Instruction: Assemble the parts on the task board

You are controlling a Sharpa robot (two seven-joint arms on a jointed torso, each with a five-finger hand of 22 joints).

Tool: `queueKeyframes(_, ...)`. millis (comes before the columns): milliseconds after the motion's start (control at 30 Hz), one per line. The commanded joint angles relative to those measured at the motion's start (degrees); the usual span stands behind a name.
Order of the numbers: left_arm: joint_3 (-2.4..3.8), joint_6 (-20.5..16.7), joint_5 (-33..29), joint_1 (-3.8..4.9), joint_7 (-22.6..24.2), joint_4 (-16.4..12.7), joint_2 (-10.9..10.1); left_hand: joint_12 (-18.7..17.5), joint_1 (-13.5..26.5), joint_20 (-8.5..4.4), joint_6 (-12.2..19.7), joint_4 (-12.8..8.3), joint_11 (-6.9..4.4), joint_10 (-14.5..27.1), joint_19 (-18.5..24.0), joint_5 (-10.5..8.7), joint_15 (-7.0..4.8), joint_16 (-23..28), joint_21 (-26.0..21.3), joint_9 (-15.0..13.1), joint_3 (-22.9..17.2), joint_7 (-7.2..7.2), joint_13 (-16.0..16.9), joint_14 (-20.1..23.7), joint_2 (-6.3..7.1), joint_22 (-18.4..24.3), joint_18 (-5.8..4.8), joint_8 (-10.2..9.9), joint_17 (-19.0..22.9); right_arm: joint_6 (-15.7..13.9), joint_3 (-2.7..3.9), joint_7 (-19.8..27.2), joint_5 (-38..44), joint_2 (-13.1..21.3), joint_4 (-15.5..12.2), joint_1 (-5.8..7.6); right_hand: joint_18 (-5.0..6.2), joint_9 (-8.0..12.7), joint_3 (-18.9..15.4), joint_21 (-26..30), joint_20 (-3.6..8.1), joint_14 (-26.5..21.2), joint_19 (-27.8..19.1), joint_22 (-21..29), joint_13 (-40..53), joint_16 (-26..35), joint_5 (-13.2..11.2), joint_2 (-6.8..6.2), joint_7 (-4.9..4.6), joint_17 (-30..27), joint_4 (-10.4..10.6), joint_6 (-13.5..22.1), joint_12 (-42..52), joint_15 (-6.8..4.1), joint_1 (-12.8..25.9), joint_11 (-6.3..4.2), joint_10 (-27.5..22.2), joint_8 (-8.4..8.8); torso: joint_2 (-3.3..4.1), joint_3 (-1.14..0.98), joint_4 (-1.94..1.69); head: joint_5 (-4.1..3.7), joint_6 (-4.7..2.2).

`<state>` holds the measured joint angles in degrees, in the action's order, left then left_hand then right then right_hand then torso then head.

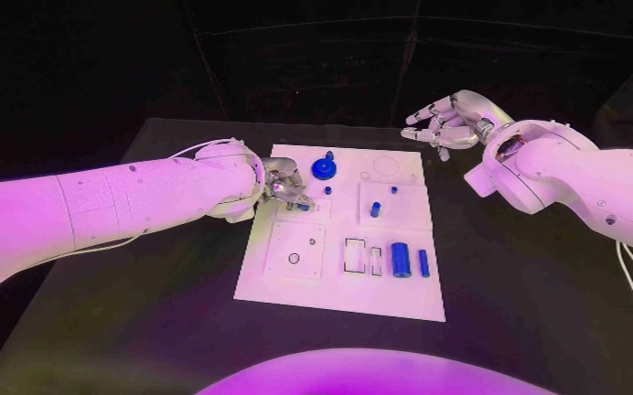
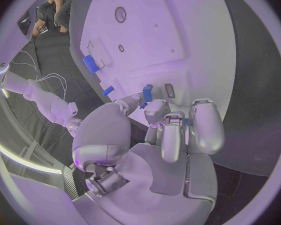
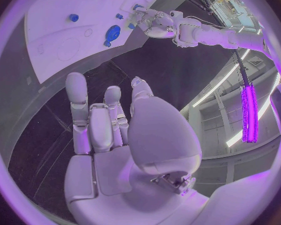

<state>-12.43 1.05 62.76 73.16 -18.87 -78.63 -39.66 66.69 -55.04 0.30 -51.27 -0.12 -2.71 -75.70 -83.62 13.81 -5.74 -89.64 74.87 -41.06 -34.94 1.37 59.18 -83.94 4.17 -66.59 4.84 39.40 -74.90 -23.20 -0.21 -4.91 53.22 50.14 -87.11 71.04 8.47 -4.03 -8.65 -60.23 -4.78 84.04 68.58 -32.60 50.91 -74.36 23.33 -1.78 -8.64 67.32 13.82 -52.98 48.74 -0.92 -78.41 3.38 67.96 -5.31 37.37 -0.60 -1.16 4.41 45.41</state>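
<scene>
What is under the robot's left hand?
The left hand sits over the white task board's edge, pinching a small blue part in its fingertips. The board beneath its palm is covered, so anything there stays hidden.

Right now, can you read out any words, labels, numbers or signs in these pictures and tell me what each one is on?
None can be read.
White rectangular task board: only outlined shapes and holes, no lettering.
Small blue plastic parts: unmarked.
Left robot hand and right robot hand: no legible marking.
</scene>
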Motion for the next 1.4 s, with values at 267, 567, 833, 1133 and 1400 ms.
queueKeyframes(267,-0.12,1.59,0.40,-0.13,-0.18,0.40,0.41,1.16,3.40,-0.39,-1.35,-2.07,-0.32,-1.01,-0.53,0.10,-0.63,-0.36,0.65,0.06,-1.16,-0.47,1.08,-6.06,-0.10,-0.86,-0.52,0.16,-15.10,0.42,0.04,0.19,-0.06,-0.02,-0.11,0.10,1.20,0.03,-0.42,0.50,0.03,1.19,-0.28,0.25,-0.16,0.43,0.41,0.55,0.08,0.04,0.17,0.38,-0.04,-0.29,0.41,0.01,-0.30,-0.38,-0.01,-0.03,0.00,-0.11,0.22)
queueKeyframes(567,-0.11,1.75,0.39,-0.11,-0.15,1.18,0.94,1.68,4.35,-0.47,-1.76,-1.06,-0.42,-1.33,-0.76,0.14,-0.71,-0.36,1.07,0.12,-0.20,-0.58,1.66,-6.06,-0.48,-1.56,-0.64,0.08,-15.10,0.63,0.04,0.10,0.50,-0.08,-0.15,0.10,1.19,0.02,-0.43,0.47,0.03,1.22,-0.24,0.19,-0.11,0.36,0.44,0.57,0.08,0.16,0.17,0.38,0.03,-0.29,0.39,0.00,-0.26,-0.39,-0.02,-0.02,0.02,-0.22,0.26)
queueKeyframes(833,-0.11,2.75,0.39,-0.09,-0.11,1.80,1.58,3.00,5.35,-0.54,-2.50,-0.03,-0.59,-2.27,-1.18,0.20,-0.80,-0.36,1.95,0.17,0.47,-0.79,3.24,-6.06,-1.22,-2.93,-0.89,0.07,-15.10,0.70,0.04,0.07,0.55,-0.13,-0.15,0.10,1.22,0.02,-0.43,0.57,0.03,1.20,-0.29,0.35,-0.26,0.45,0.48,0.59,0.08,0.03,0.16,0.38,-0.11,-0.29,0.37,0.00,-0.34,-0.40,0.04,-0.06,0.06,-0.27,0.44)
queueKeyframes(1133,-0.10,3.68,0.25,-0.07,-0.08,2.16,1.84,3.80,6.36,-0.58,-3.08,0.79,-0.67,-2.86,-1.47,0.22,-0.85,-0.36,2.60,0.30,0.95,-0.91,4.22,-6.06,-1.72,-3.93,-1.07,-0.08,-15.10,0.79,0.04,0.03,0.56,-0.14,-0.13,0.10,1.22,0.02,-0.43,0.57,0.03,1.20,-0.29,0.35,-0.26,0.45,0.48,0.59,0.08,0.03,0.16,0.38,-0.11,-0.29,0.37,0.00,-0.34,-0.40,-0.01,-0.02,-0.05,-0.50,0.69)
queueKeyframes(1400,-0.10,3.76,0.23,-0.07,-0.08,2.39,1.94,3.93,6.87,-0.60,-3.40,1.07,-0.71,-3.02,-1.56,0.17,-0.88,-0.36,2.81,0.35,1.36,-0.96,4.37,-6.06,-1.64,-4.26,-1.13,-0.14,-15.10,0.72,0.04,0.13,0.55,-0.24,-0.01,0.10,1.22,0.02,-0.44,0.60,0.03,1.20,-0.30,0.41,-0.30,0.47,0.50,0.60,0.08,0.01,0.16,0.38,-0.15,-0.29,0.36,0.00,-0.37,-0.40,-0.04,-0.02,-0.06,-0.49,0.59)
